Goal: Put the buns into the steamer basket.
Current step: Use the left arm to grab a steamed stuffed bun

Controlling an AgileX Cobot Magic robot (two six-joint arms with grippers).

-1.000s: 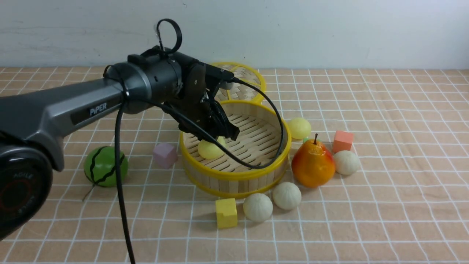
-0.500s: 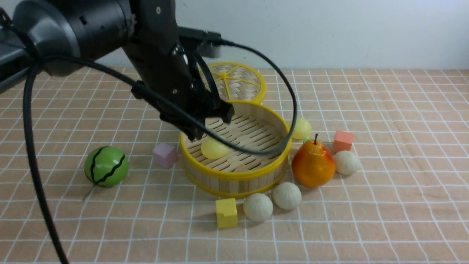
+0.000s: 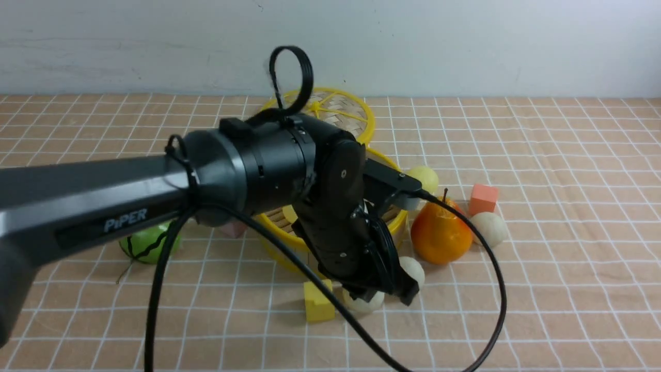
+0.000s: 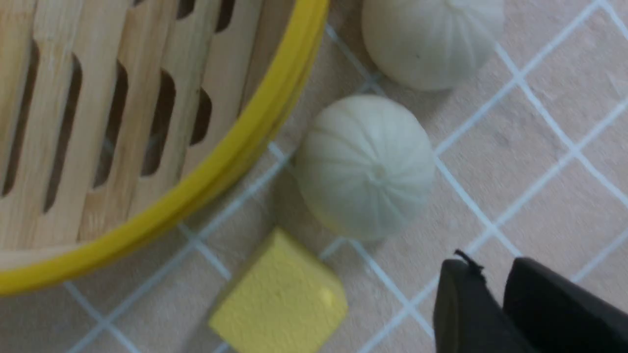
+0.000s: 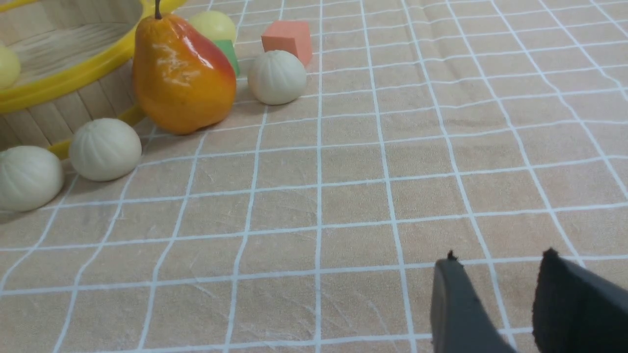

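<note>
"Where were the buns?"

"One pale yellow bun [image 3: 290,213] lay inside the steamer basket [image 3: 400,219], partly hidden by the arm. The other yellow one [image 3: 423,180] sat outside on the bench [image 3: 568,279], near the rim at about two o'clock."

"And the off-white ones?"

"Two, a nearer bun [image 3: 367,304] and a farther bun [image 3: 414,271], sat outside the basket around five o'clock. The third pale bun [image 3: 489,229] was beyond the pear [image 3: 441,232], towards three o'clock, close to the coral block [image 3: 484,198]."

"What about the left gripper [image 3: 388,297]?"

"It hung over the five-o'clock pair, its jaws a little apart with nothing between them. It looked clear of both buns, though the front view was partly blocked there."

"The right?"

"The right gripper [image 5: 498,262] had its jaws open and empty above the bench."

"Anything else?"

"A yellow block [image 3: 319,305] stood at six o'clock, just beside the nearer bun. The woven lid [image 3: 346,111] was at twelve, and the striped green ball [image 3: 147,245] sat well apart, between eight and nine."
</note>
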